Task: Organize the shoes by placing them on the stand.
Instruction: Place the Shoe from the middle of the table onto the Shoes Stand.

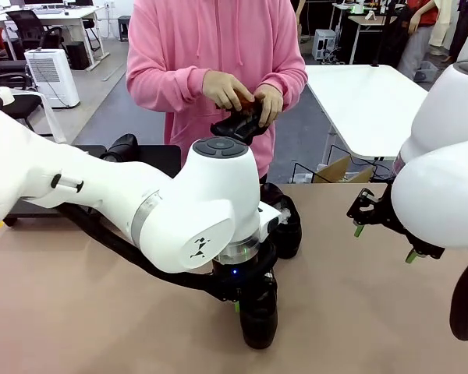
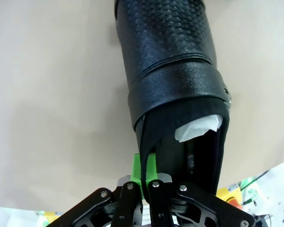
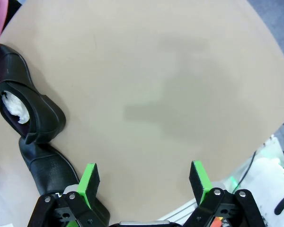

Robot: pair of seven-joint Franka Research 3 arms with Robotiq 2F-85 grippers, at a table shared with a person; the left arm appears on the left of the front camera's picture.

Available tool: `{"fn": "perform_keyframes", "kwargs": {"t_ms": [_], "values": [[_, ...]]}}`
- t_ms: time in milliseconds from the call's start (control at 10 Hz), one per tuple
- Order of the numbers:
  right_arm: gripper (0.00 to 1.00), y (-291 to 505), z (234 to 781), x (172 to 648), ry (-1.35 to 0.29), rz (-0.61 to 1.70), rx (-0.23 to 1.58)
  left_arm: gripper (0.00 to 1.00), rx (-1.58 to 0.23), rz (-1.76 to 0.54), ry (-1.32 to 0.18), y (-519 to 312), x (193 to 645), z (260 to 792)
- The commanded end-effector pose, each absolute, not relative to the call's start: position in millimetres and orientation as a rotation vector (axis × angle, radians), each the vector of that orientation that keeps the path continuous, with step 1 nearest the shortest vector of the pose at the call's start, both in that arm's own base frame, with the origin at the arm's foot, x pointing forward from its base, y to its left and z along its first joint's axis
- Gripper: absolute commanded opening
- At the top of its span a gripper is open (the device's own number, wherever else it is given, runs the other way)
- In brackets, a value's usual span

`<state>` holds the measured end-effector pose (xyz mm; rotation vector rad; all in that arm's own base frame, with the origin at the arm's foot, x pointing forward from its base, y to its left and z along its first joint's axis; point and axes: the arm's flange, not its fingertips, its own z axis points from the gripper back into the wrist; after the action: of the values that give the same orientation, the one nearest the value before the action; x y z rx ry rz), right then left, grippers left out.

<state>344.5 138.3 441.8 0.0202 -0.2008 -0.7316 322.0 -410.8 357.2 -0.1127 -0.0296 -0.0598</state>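
Note:
My left gripper (image 1: 238,302) is shut on the heel collar of a black shoe (image 1: 259,315) lying on the tan table near its front edge. In the left wrist view the green pads (image 2: 144,171) pinch the collar edge of this shoe (image 2: 170,71), with white paper (image 2: 199,127) inside. A second shoe (image 1: 285,222) lies just behind it. The person holds a third shoe (image 1: 238,125) in both hands. Another shoe (image 1: 122,146) sits on the black stand (image 1: 162,158) at the far left. My right gripper (image 1: 384,243) hovers open over the table's right side, with the two table shoes (image 3: 23,104) (image 3: 47,170) to its left.
My left arm's large white elbow (image 1: 210,202) hides much of the table's middle. The tan table (image 3: 180,94) is bare ahead of the right gripper (image 3: 144,179). A cardboard box (image 1: 339,171) stands past the far edge, and a white table (image 1: 366,101) farther back.

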Motion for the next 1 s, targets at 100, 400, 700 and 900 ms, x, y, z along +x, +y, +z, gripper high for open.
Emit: {"fn": "perform_keyframes", "kwargs": {"t_ms": [100, 400, 700, 900], "values": [[1.0, 135, 442, 348, -0.203, -0.712, 0.039, 0.0, -0.149, -0.075, -0.141, -366, 311, 426], [1.0, 135, 442, 348, -0.203, -0.712, 0.039, 0.0, -0.085, -0.031, -0.352, -297, 354, 470], [1.0, 135, 442, 348, -0.203, -0.712, 0.039, 0.0, -0.012, 0.022, -0.471, -248, 422, 467], [1.0, 135, 442, 348, -0.203, -0.712, 0.039, 0.0, 0.001, 0.042, -0.534, -233, 472, 464]]}}
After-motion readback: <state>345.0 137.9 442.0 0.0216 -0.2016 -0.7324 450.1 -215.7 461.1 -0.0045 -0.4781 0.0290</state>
